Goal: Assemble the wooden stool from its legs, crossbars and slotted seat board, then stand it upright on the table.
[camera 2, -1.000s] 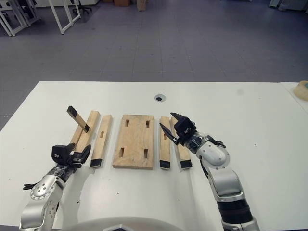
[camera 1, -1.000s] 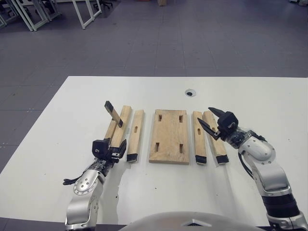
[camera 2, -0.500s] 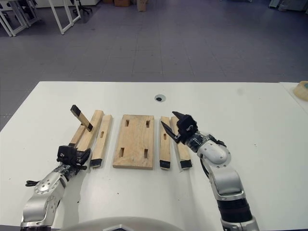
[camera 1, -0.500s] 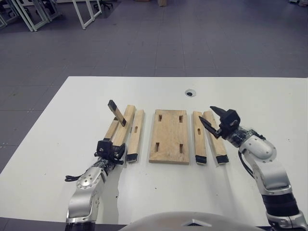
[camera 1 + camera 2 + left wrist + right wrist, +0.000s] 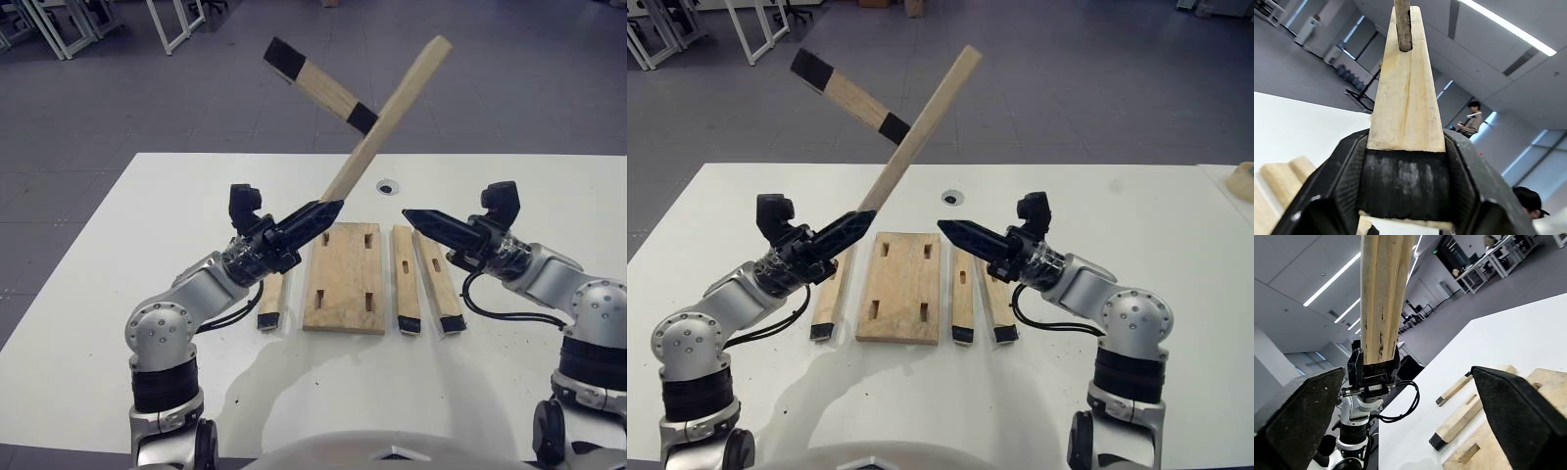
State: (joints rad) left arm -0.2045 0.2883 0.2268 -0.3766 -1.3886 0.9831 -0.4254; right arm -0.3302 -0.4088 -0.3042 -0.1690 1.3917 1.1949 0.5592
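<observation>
The left gripper (image 5: 318, 213) pinches a leg (image 5: 387, 117) in its jaws, long axis rising toward the counter's (image 5: 549, 196) far-right corner. The right gripper (image 5: 421, 221) has its jaws spread.

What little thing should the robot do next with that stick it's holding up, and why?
Probably the right claw should close on the raised leg that the left claw is holding. A crossbar already sticks through the raised leg, its far end free, so that end wants a second leg.
</observation>
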